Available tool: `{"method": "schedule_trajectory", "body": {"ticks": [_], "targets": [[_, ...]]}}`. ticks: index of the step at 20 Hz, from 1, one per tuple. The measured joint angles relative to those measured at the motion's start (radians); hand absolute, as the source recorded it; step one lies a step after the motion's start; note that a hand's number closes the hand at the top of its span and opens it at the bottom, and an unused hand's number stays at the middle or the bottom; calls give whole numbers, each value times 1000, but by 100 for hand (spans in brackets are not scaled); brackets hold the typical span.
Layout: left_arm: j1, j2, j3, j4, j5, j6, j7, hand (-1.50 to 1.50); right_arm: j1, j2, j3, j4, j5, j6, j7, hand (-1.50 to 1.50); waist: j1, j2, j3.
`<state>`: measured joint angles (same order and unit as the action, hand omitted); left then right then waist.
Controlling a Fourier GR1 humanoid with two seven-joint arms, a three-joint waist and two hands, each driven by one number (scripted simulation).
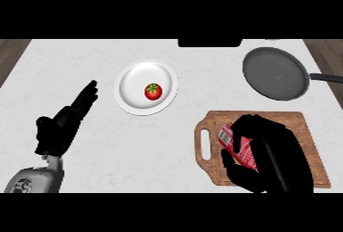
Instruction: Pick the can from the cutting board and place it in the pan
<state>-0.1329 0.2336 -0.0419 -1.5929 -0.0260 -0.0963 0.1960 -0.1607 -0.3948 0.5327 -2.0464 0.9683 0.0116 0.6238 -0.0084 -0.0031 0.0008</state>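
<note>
Down at lower right, the right hand (276, 156) curls round the red can (240, 146) on the cutting board (295, 120); the can's white label patch is unreadable. The pan (275, 74) sits upper right. The left hand (64, 123) rests open, fingers straight, at far left.

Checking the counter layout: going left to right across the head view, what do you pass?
Left hand → plate with a tomato → can → pan. The cutting board and right hand overlap the can and pan, so they are left out.
</note>
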Motion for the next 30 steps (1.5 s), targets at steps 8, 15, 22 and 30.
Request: {"method": "schedule_trajectory", "body": {"ticks": [8,15,22,30], "targets": [[1,-9,3,1,-11,-13,-6,0,-6,49,-221,174,-135,-180,-176,150,11,5,0],[-22,-34,-5,-10,-29,-6,22,0,-118,58,-404,506,-270,-276,-426,150,17,6,0],[-21,-38,-2,-16,-29,-22,20,0,-322,38,-544,928,-271,-391,-622,150,29,11,0],[-45,-38,12,-6,-24,-40,24,0,-554,-20,-685,1398,-314,-482,-880,150,40,14,1]]}}
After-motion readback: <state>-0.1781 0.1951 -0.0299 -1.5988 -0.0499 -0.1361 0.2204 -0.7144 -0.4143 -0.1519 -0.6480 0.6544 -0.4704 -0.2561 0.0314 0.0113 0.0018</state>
